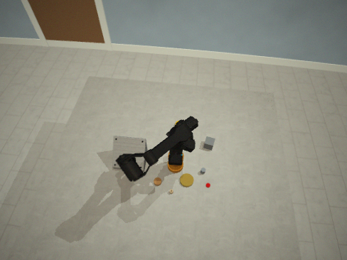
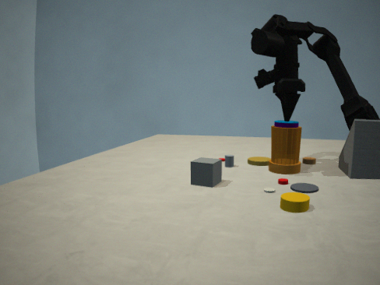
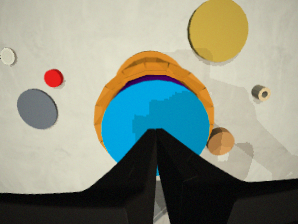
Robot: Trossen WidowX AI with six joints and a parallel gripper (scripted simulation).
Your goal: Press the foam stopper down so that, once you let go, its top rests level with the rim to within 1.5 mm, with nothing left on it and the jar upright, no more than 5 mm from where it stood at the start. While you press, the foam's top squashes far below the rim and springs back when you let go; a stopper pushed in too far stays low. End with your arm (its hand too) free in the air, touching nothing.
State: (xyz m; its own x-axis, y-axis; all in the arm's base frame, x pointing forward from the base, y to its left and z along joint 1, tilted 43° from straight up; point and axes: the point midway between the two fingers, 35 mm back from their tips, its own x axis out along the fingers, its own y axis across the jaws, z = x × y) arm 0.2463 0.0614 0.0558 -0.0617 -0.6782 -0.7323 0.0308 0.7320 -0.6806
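Observation:
An orange ribbed jar (image 2: 286,149) (image 1: 175,167) (image 3: 109,90) stands upright on the table. A blue foam stopper (image 2: 286,123) (image 3: 143,119) with a purple lower band sits in its mouth and stands a little above the rim. My gripper (image 2: 288,117) (image 3: 155,135) is shut, fingers together in a point straight down. Its tip is at the stopper's top, over the middle; I cannot tell whether it touches. In the top view the arm hides the jar's top.
Around the jar lie a grey cube (image 2: 205,171) (image 1: 209,142), a small grey cylinder (image 2: 229,160), a flat olive disc (image 2: 258,160) (image 3: 218,28), a yellow puck (image 2: 294,202), a dark grey disc (image 2: 304,188) (image 3: 37,108), a red button (image 2: 283,181) (image 3: 53,78) and a brown puck (image 2: 309,160). A grey block (image 2: 362,148) stands at the right.

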